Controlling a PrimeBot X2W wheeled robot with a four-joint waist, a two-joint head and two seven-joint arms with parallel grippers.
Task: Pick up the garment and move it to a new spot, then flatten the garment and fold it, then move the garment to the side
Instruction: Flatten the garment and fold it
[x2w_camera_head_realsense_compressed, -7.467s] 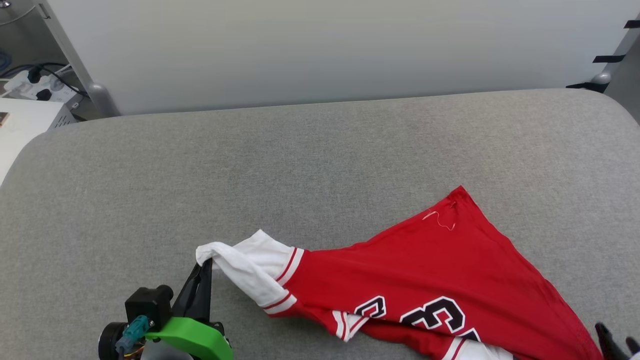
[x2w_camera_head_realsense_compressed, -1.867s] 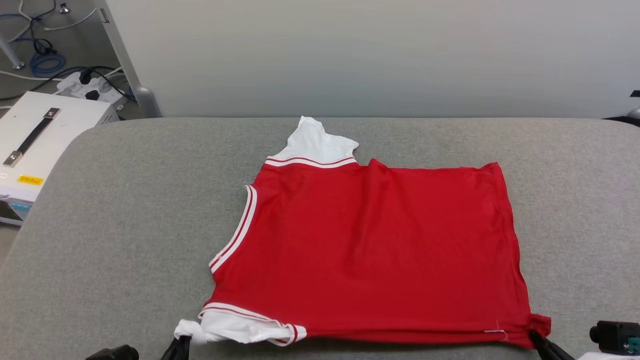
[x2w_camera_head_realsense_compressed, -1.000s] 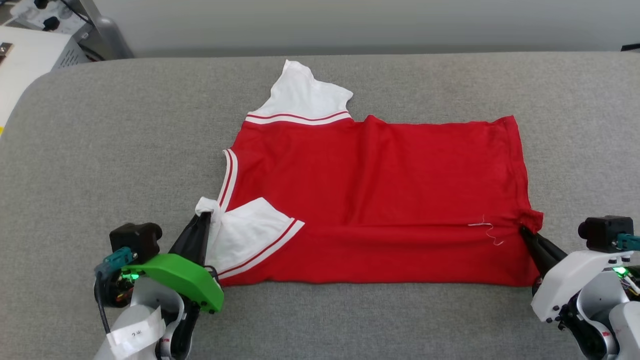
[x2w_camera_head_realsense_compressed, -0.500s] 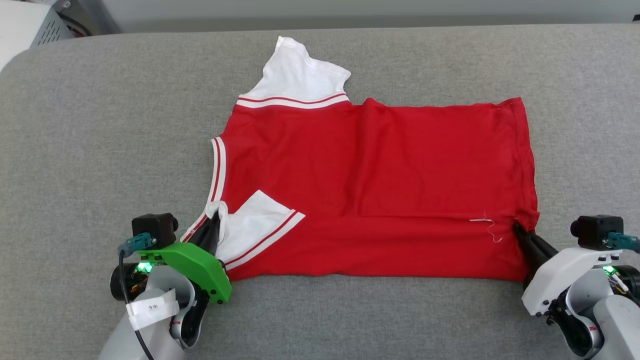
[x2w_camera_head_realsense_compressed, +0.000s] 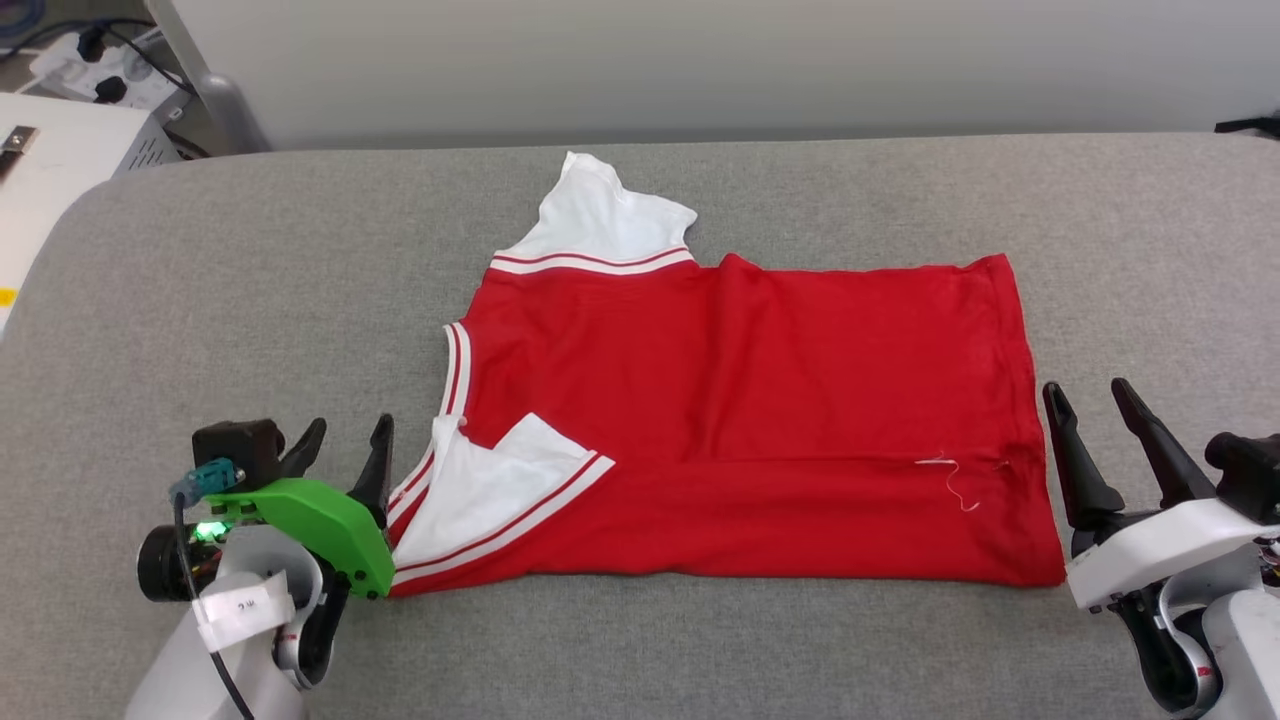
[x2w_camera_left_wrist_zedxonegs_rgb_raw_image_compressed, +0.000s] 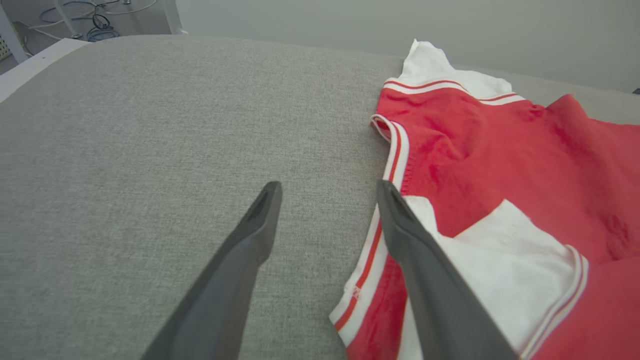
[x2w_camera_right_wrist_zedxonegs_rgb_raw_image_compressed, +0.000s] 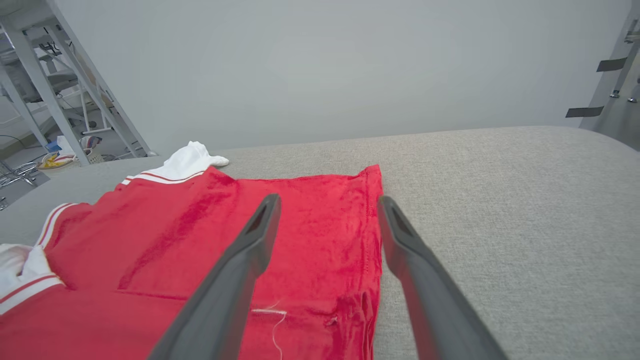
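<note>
Flanking one garment (x2w_camera_head_realsense_compressed: 760, 400), left pincer (x2w_camera_head_realsense_compressed: 350, 428) and right pincer (x2w_camera_head_realsense_compressed: 1085, 388) gape.

No writing can be read; the white tag (x2w_camera_head_realsense_compressed: 243, 607) on the left arm (x2w_camera_head_realsense_compressed: 185, 675) bears marks too small to make out.

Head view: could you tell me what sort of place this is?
Probably a robotics lab: a grey padded table holds the garment, with a power strip and white equipment box nearby.

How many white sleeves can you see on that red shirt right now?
2. The far sleeve sticks out from the garment's far edge. The near sleeve lies folded onto the red cloth at its near left corner, beside the left gripper.
</note>
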